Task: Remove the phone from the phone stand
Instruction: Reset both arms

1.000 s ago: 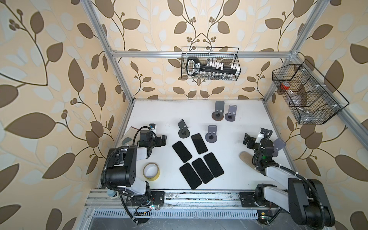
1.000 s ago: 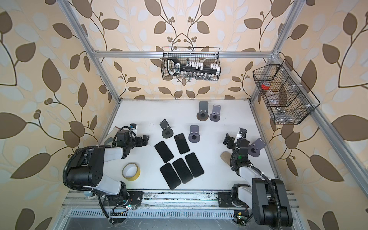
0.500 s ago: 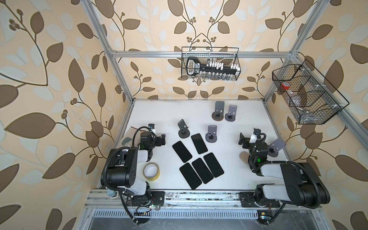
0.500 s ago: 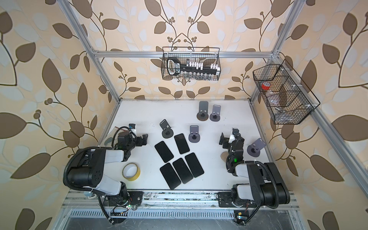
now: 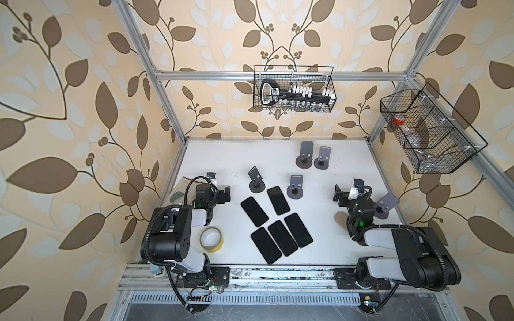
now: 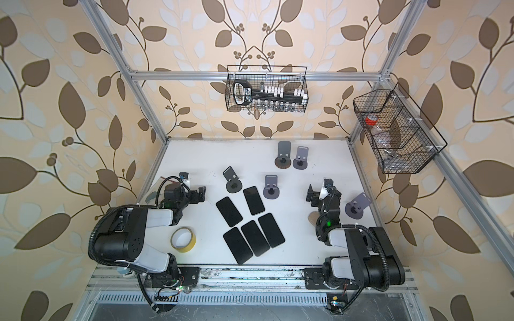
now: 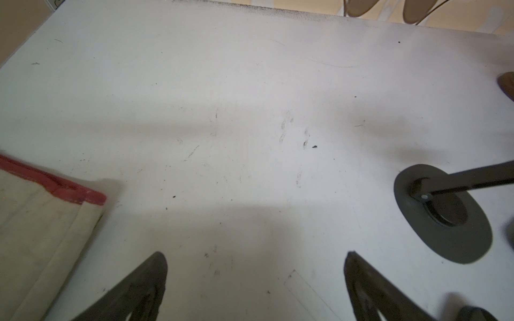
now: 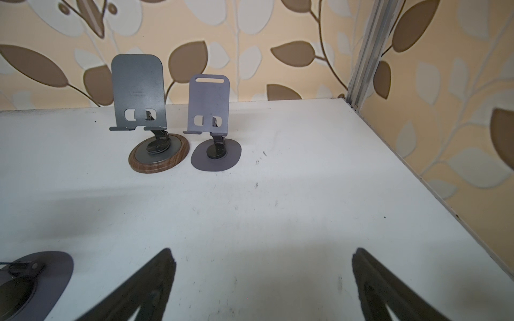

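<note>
Clutter in the black wire corner basket is unreadable besides a red cap; left gripper and right gripper gape, empty.

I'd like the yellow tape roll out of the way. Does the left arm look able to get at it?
Probably yes: the tape roll lies on bare table beside the left arm, nothing between, and its jaws stand open and empty.

Table: white, scuffed, with aluminium rails along its edges.
Phones: five, black, flat on the tabletop, clustered mid-table.
Stands: five; two side by side at the back, two just behind the phones, one by the right edge.
Tape roll: flat, front left.
Left edge: seemingly a cloth with red trim.
</note>
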Robot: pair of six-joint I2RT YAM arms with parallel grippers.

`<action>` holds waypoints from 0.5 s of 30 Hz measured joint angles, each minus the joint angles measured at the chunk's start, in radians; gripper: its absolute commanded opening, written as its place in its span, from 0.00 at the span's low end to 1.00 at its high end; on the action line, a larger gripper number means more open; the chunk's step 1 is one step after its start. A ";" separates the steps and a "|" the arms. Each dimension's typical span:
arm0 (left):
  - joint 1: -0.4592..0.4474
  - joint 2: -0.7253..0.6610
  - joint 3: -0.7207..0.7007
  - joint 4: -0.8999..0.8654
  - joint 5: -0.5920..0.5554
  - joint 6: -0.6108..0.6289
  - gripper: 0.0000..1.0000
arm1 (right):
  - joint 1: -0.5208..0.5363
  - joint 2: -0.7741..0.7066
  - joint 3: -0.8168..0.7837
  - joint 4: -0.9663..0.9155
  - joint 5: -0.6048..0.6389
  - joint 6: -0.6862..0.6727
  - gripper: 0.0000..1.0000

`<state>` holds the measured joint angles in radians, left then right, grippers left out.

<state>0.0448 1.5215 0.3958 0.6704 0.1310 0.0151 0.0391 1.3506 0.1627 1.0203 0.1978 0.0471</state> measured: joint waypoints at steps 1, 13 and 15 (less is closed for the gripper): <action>0.000 0.000 0.000 0.000 -0.001 0.000 0.99 | 0.000 0.000 0.000 0.000 0.000 0.000 1.00; 0.000 0.000 0.000 0.000 -0.002 0.000 0.99 | 0.000 0.000 0.000 0.000 -0.006 -0.007 1.00; 0.000 0.000 0.000 0.000 -0.002 0.000 0.99 | 0.000 0.000 0.000 0.000 -0.009 -0.007 1.00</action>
<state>0.0448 1.5215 0.3958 0.6708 0.1291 0.0151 0.0391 1.3506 0.1627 1.0199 0.1890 0.0399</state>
